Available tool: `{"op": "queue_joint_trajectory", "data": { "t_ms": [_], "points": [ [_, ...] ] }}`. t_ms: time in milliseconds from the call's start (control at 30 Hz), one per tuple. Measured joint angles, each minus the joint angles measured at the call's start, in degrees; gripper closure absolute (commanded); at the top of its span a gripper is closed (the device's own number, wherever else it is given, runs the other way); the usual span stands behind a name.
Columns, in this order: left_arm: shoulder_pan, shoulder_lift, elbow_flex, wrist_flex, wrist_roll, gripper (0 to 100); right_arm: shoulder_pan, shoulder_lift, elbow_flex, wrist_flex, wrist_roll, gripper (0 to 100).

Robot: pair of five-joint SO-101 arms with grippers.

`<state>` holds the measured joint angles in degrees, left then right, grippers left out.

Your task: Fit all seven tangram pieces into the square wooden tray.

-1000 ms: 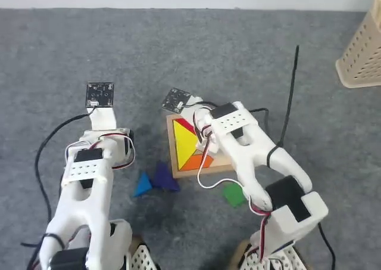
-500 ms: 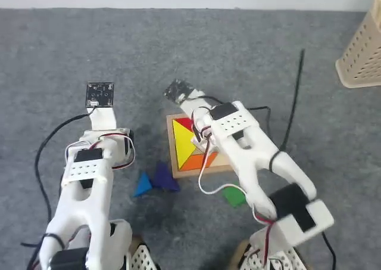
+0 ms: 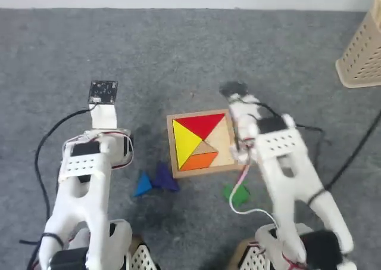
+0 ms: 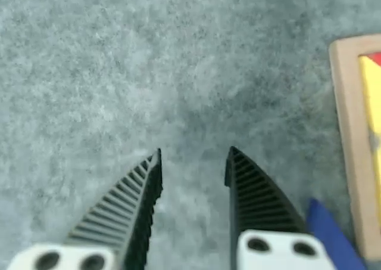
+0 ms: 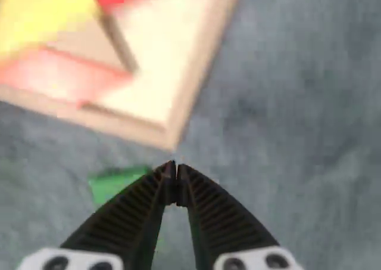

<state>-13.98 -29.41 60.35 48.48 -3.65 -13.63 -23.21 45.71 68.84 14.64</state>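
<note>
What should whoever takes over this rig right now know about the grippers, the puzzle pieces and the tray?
Left gripper: open, empty, over the carpet beside the blue triangle.
Right gripper: shut on nothing, off a corner of the tray, near the green piece.
Done: red triangle, yellow triangle and orange piece lie in the tray.
Left: blue triangle, purple piece and green piece lie on the carpet outside the tray; its right side is bare wood.
</note>
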Motion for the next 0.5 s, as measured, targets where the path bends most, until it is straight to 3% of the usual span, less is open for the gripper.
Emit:
{"op": "queue_joint_trajectory", "data": {
  "t_ms": [233,400,500],
  "points": [
    [0.0,0.0,-10.7,17.5,-9.4,81,9.1,-8.7,17.0,-5.5,7.3,99.2],
    [1.1,0.0,-17.2,32.6,-16.5,80,10.5,-12.2,24.7,-10.3,8.6,99.2],
    [5.4,0.0,-16.4,36.0,-18.8,80,10.9,-12.7,26.4,-11.9,9.1,99.2]
  ]
}}
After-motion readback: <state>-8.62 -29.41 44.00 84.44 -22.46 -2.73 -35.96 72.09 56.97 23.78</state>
